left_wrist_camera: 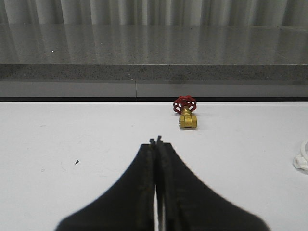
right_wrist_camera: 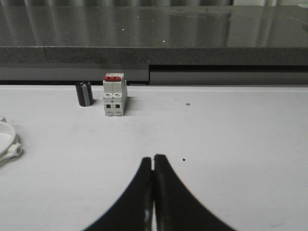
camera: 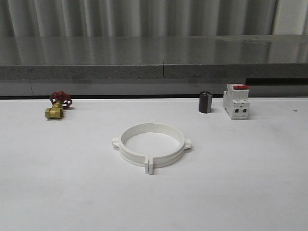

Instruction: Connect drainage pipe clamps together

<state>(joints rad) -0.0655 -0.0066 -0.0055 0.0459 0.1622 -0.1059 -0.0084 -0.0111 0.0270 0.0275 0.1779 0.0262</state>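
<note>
The two white drainage pipe clamps lie in the middle of the table, set end to end as one flat ring with small tabs sticking out. One edge of the ring shows in the left wrist view, and another edge of the ring shows in the right wrist view. My left gripper hovers over bare table with its black fingers pressed together and nothing between them. My right gripper is likewise shut and empty, well away from the ring.
A brass valve with a red handwheel sits at the back left. At the back right stand a small dark cylinder and a white switch block with a red top. A grey ledge runs behind the table.
</note>
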